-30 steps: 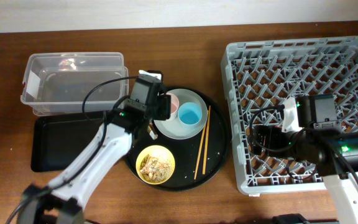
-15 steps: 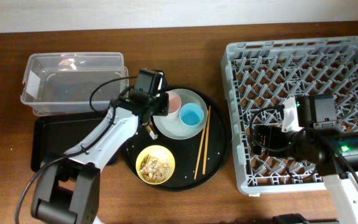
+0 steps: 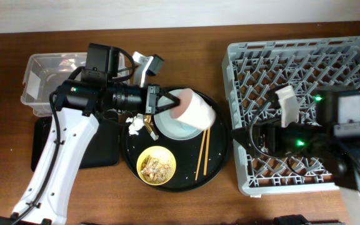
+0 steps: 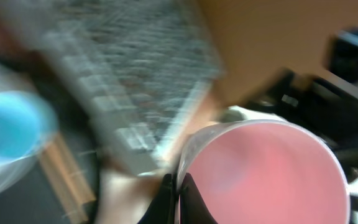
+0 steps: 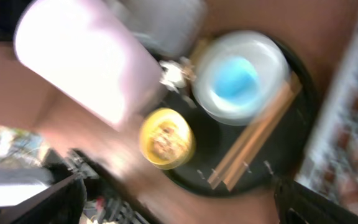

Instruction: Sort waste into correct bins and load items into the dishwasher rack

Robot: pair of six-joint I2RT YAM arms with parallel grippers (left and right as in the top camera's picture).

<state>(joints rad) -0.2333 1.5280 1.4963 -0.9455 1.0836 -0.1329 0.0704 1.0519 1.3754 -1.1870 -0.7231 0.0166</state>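
Observation:
My left gripper (image 4: 179, 200) is shut on the rim of the small pink cup (image 3: 194, 111). The cup hangs on its side above the grey-white plate (image 3: 172, 130), with its pink inside (image 4: 266, 168) facing the left wrist camera. The light-blue cup (image 5: 235, 84) stands on the plate. The yellow bowl (image 3: 156, 164) holds brown food scraps. Brown chopsticks (image 3: 203, 149) lie at the tray's right and a crumpled white tissue (image 3: 135, 124) at its left. My right gripper (image 5: 185, 208) stands open and empty above the left part of the grey dishwasher rack (image 3: 305, 69).
The plate, bowl and chopsticks sit on a round black tray (image 3: 220, 156). A clear plastic tub (image 3: 42, 81) stands at the back left. In front of it lies a shallow black tray (image 3: 108, 147), partly under my left arm. Both wrist views are motion-blurred.
My left gripper closed on the pink cup's rim and lifted it off the plate, the arm rising and swinging. My right arm also rose above the rack, still open.

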